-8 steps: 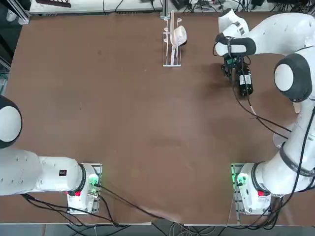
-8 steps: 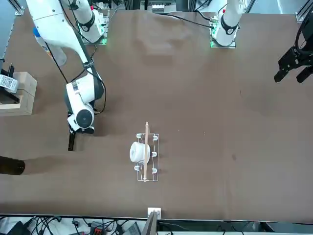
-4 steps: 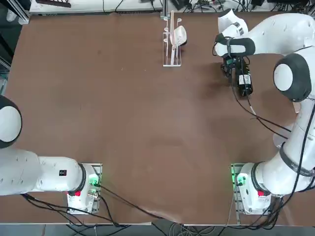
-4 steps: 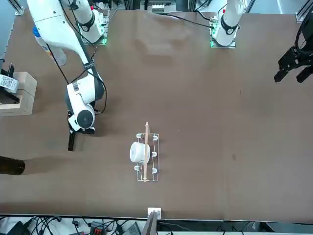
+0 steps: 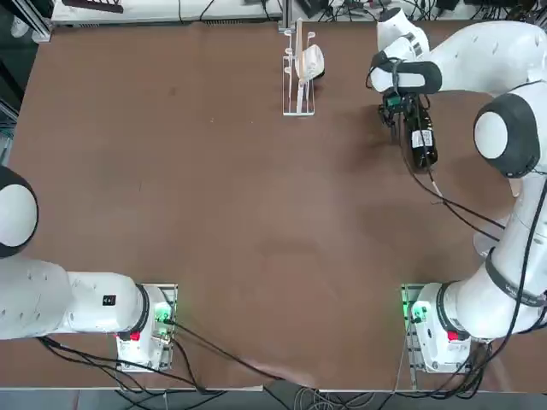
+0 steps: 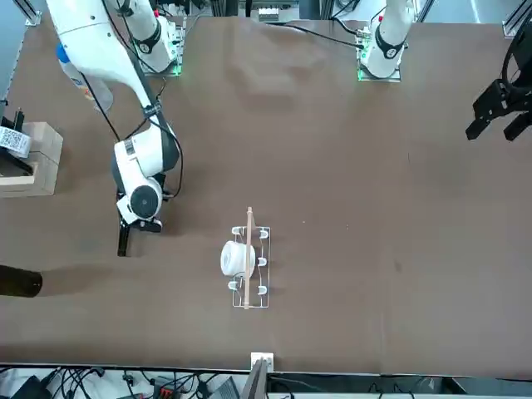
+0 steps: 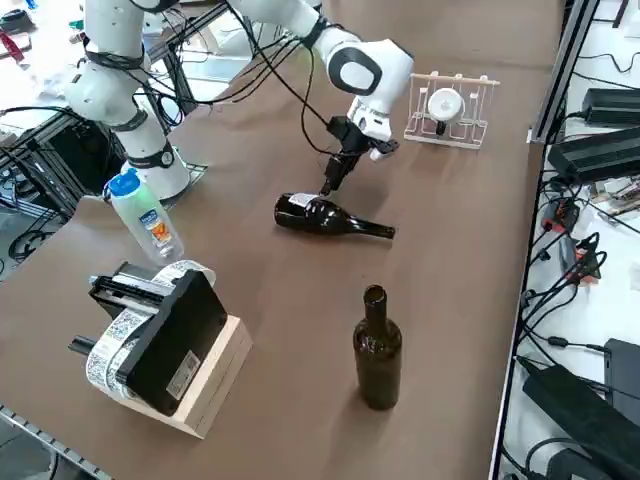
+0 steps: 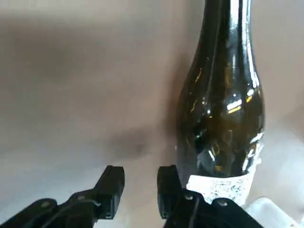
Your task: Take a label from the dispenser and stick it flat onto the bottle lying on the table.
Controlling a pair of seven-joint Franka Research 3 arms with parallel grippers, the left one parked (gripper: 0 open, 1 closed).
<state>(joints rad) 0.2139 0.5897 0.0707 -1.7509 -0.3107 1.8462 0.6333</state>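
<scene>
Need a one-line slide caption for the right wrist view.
Right claw, fingers slightly apart and empty, beside the lying dark bottle wearing a white label.

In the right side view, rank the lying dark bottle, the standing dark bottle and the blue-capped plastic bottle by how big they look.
1. standing dark bottle, nearest the camera
2. lying dark bottle
3. blue-capped plastic bottle
The last two look close; camera distance makes their order unsure.

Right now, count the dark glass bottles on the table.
2: one lying bottle beside the right gripper, already labelled; one upright bottle near the table's right edge.
</scene>
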